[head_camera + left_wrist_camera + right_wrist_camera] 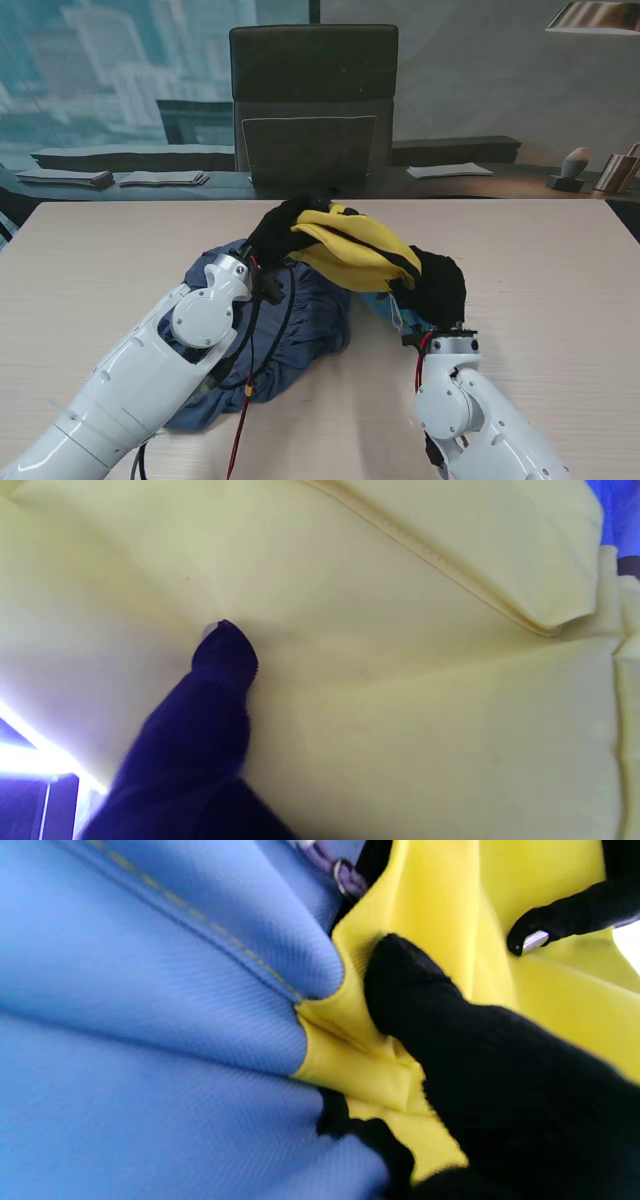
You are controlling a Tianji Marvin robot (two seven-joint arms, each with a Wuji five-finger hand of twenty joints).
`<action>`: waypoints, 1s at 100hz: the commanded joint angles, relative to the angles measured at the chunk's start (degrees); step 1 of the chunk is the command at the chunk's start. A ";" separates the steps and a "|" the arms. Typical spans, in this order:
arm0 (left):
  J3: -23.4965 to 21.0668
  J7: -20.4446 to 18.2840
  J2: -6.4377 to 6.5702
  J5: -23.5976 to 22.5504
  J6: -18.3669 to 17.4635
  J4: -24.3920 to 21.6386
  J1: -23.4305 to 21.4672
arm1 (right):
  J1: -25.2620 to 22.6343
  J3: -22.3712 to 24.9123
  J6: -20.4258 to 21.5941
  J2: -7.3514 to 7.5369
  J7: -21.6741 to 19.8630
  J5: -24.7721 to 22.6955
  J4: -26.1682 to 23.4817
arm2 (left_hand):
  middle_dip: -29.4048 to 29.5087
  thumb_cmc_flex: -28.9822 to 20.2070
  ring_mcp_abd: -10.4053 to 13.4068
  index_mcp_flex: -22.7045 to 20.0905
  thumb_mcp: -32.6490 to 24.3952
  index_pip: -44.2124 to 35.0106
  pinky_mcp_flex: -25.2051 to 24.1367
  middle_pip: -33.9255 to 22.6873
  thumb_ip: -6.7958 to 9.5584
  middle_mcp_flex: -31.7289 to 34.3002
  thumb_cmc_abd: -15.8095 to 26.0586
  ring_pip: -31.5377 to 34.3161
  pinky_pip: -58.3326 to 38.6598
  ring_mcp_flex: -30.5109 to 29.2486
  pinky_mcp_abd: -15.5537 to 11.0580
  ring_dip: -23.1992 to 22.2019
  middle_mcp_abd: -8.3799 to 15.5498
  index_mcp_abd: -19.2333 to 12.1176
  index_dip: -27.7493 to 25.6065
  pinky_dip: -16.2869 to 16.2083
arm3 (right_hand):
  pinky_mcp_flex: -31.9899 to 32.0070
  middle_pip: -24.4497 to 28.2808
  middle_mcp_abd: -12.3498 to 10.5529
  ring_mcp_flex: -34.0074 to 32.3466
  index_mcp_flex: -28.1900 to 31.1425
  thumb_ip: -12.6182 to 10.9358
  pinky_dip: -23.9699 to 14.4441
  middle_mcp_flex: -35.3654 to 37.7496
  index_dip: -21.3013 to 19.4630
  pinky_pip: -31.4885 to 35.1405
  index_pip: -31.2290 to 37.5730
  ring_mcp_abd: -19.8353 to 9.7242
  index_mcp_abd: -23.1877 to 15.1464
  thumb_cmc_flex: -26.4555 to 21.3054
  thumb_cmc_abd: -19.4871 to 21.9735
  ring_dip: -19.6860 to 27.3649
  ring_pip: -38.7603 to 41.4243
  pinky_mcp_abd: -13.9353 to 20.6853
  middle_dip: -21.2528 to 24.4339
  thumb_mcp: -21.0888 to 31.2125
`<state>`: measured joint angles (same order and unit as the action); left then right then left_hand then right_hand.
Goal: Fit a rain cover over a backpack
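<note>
Hands hold the yellow backpack up over the blue rain cover in the middle of the table (pixel 560 290). Left hand (pixel 280 232) pinches its far edge, right hand (pixel 435 285) its near-right edge, probably to ready it for the cover.

Bare worktop (pixel 540 260) right of the fingers (pixel 270 235), also left. Blue rain cover bunched beneath, yellow backpack (pixel 355 250) pressed against them; black chair (pixel 312 105) beyond the far edge.
</note>
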<state>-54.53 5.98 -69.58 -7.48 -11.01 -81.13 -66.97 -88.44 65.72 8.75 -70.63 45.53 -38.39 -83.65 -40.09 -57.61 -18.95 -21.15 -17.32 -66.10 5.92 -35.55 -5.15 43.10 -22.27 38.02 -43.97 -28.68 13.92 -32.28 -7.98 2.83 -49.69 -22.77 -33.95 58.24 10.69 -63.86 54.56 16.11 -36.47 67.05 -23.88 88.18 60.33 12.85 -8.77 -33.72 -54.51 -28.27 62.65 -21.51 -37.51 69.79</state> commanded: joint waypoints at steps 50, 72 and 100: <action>-14.99 -9.10 5.84 -19.02 -2.91 -8.25 -8.23 | 8.23 3.72 7.12 -3.04 8.78 1.90 2.75 | 16.29 24.35 5.95 12.91 1.56 30.06 -8.98 12.96 1.75 -29.27 -4.79 -13.96 6.25 19.85 -7.07 7.25 1.18 -1.91 28.07 3.63 | -3.85 1.66 5.54 -10.61 7.81 1.67 -2.28 8.07 -5.93 3.28 3.09 1.87 0.73 -5.87 -0.86 -4.16 8.93 -3.22 -5.83 12.75; -18.90 -18.30 9.06 -35.24 3.65 -10.88 -11.26 | 6.43 5.36 9.66 -2.71 6.74 2.21 -1.54 | 21.21 24.05 7.58 12.80 1.13 35.78 -9.34 19.92 2.11 -31.83 -4.67 -21.01 17.54 23.37 -2.34 10.96 1.35 -1.88 31.70 9.28 | -3.86 1.56 5.40 -10.60 8.00 1.88 -2.41 8.14 -6.06 3.22 3.03 1.73 0.31 -5.79 -0.92 -4.49 8.89 -3.24 -5.87 12.97; -13.21 -32.02 11.66 -43.99 10.93 -6.28 -7.17 | 3.28 4.48 10.08 -2.80 3.30 4.94 -7.68 | 22.43 23.69 6.48 12.15 9.39 49.69 -10.17 29.45 2.06 -35.07 -3.18 -31.43 30.78 26.20 0.87 12.32 -0.94 2.30 38.60 11.56 | -4.21 1.44 5.07 -10.65 7.89 1.93 -2.34 8.18 -6.17 2.69 2.89 1.20 0.07 -5.54 -0.76 -4.70 8.64 -2.81 -5.87 12.84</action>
<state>-68.28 -24.46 -57.57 -52.98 -1.94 -88.59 -74.05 -84.60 70.89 18.59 -72.80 49.60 -34.62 -89.06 -17.90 -34.50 -12.16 -9.75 -10.14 -17.55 -3.17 -7.13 -4.49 10.02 -25.81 8.35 -16.04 -3.90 12.68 -19.87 -7.93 3.16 -12.24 -12.10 -37.89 57.37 14.09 -69.54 59.99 18.35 -37.76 72.69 -26.83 89.58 58.77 16.05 -3.12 -34.77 -60.57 -30.75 66.65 -25.78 -40.98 74.33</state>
